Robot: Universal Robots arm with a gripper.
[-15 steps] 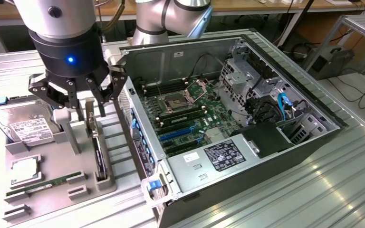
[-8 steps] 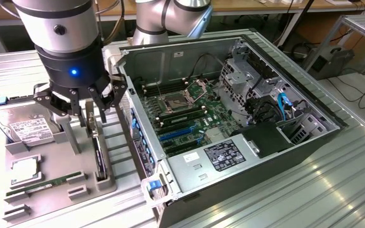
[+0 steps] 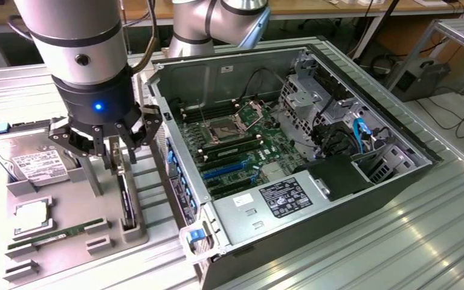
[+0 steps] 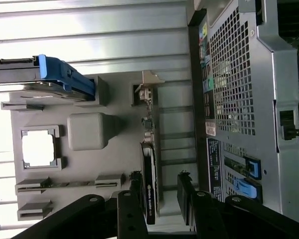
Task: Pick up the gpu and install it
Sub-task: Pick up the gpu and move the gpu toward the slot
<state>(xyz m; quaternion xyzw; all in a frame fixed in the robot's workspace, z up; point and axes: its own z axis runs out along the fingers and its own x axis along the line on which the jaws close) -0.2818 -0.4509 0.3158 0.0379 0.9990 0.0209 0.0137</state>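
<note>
One gpu (image 3: pixel 125 202) stands between hard drive (image 3: pixel 31 160), case (image 3: pixel 244 226).

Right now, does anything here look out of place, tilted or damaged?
Nothing stands out. The gpu stands upright on its edge in its slot of the grey tray, the hard drive rests in its own bay, and the open gripper hangs over the gpu. The computer case lies open on its side.

Lighting: bright, from overhead. Strong glare washes the ribbed metal table (image 3: pixel 425 229); the computer case (image 3: pixel 208 78) interior lies in shadow.
</note>
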